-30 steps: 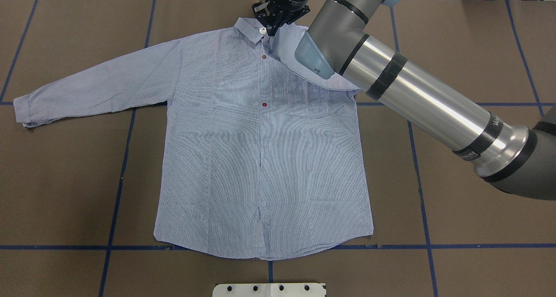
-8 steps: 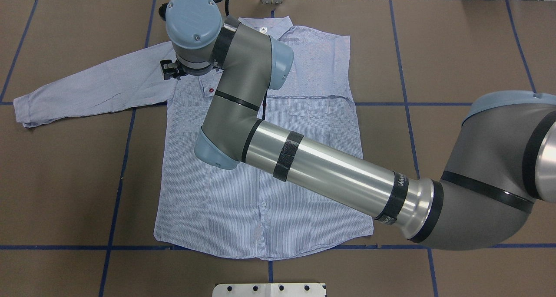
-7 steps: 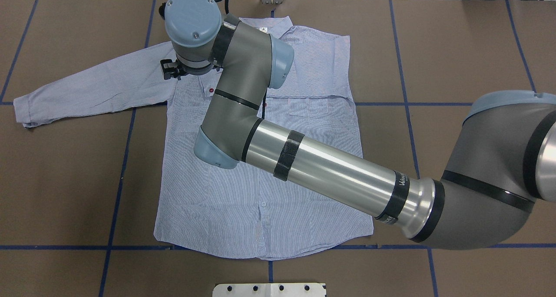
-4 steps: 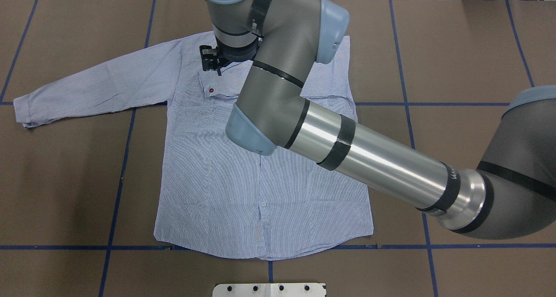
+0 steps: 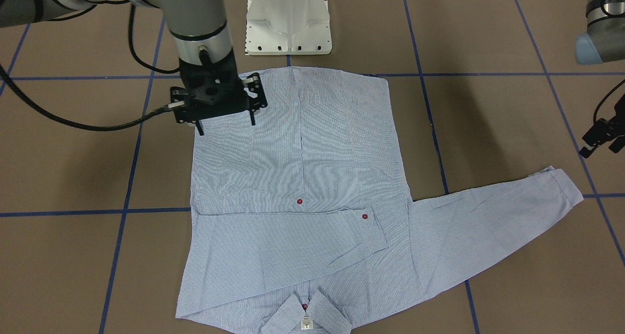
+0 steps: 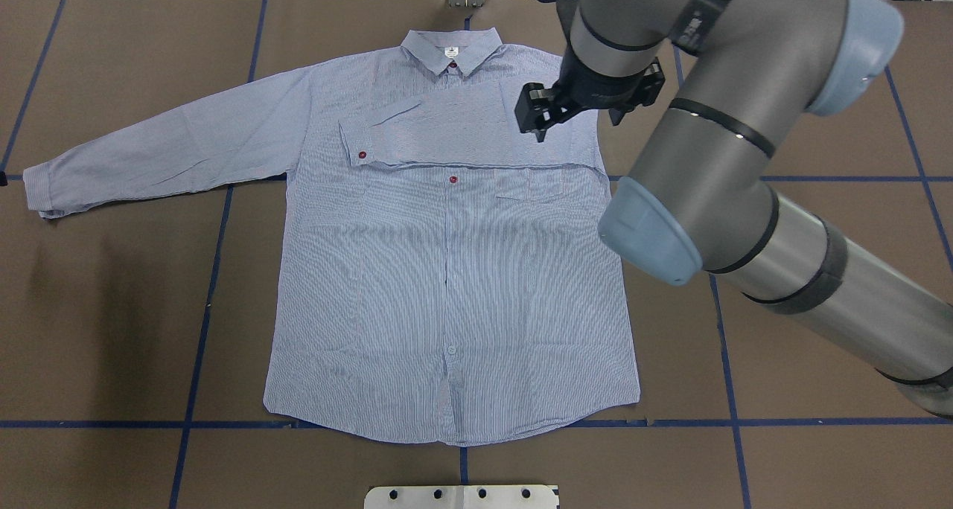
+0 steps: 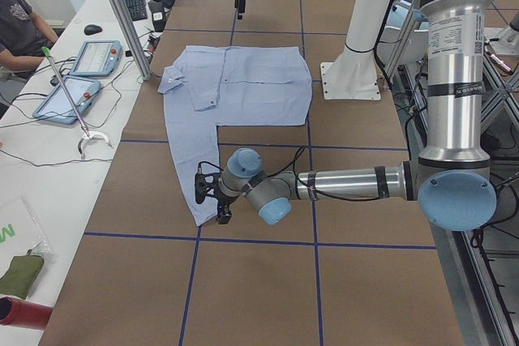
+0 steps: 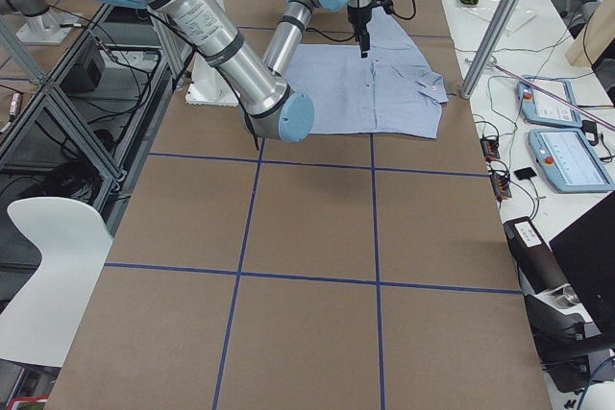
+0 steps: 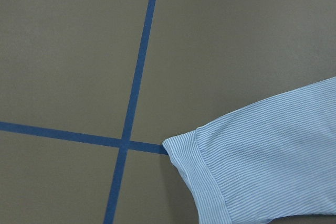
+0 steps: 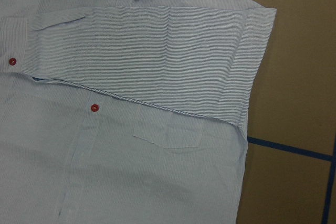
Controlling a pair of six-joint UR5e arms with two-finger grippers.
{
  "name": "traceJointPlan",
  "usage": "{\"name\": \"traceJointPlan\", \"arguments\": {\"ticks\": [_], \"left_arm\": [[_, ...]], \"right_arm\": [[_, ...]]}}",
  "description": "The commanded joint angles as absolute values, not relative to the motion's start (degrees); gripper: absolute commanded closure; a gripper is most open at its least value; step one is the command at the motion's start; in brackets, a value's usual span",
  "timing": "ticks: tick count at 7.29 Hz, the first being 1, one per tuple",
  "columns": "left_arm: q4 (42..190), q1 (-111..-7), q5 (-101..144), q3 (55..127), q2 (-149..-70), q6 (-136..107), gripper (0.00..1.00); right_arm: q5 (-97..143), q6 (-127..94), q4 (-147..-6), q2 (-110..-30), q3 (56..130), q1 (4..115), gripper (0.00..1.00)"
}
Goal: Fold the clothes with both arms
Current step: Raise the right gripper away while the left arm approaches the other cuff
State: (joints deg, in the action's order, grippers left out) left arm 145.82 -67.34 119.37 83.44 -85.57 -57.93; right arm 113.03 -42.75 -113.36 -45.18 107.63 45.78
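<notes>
The light blue striped shirt [image 6: 447, 271] lies flat, front up, collar at the far side. One sleeve [image 6: 461, 129] is folded across the chest, its red-buttoned cuff [image 6: 357, 143] resting near the other shoulder. The other sleeve stretches out sideways to its cuff [image 6: 41, 193]. My right gripper [image 6: 579, 122] hangs open and empty, well above the shirt's pocket side; its wrist view looks down on the folded sleeve [image 10: 157, 51] and pocket [image 10: 165, 137]. My left gripper [image 5: 601, 146] stands open just off the outstretched cuff [image 5: 561, 187], apart from it. The left wrist view shows only that cuff [image 9: 220, 182].
Brown table with blue tape lines [image 6: 201, 308]. The white pedestal base [image 5: 289, 19] stands at the near edge behind the hem. A side table with tablets [image 7: 97, 58], a metal post [image 7: 122, 14] and a seated person [image 7: 20, 26] lies beyond the collar side.
My right arm carried the sleeve across the chest, left the cuff there, then drew back open to the pocket side and rose. The shirt's body and outstretched sleeve have not moved.
</notes>
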Motion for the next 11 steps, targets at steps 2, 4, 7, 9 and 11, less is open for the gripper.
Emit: {"name": "traceJointPlan", "arguments": {"ticks": [2, 4, 7, 9, 11], "left_arm": [[153.27, -63.63, 116.19, 76.06, -88.57, -66.25, 0.07], [153.80, -63.37, 115.15, 73.66, -90.35, -66.88, 0.18], [153.90, -63.37, 115.05, 71.29, -91.67, -67.06, 0.37], [153.81, -63.37, 115.05, 70.76, -91.85, -66.97, 0.52], [153.90, -63.37, 115.05, 70.32, -91.93, -66.97, 0.58]], "right_arm": [[120.22, -34.39, -116.28, -51.92, 112.06, 53.76, 0.00], [120.32, -32.52, -116.63, -52.29, 112.15, 55.02, 0.00], [120.32, -32.52, -116.63, -52.38, 112.24, 55.02, 0.00], [120.41, -32.52, -116.63, -52.30, 112.32, 54.93, 0.00], [120.58, -32.61, -116.63, -52.38, 113.03, 54.58, 0.00]]}}
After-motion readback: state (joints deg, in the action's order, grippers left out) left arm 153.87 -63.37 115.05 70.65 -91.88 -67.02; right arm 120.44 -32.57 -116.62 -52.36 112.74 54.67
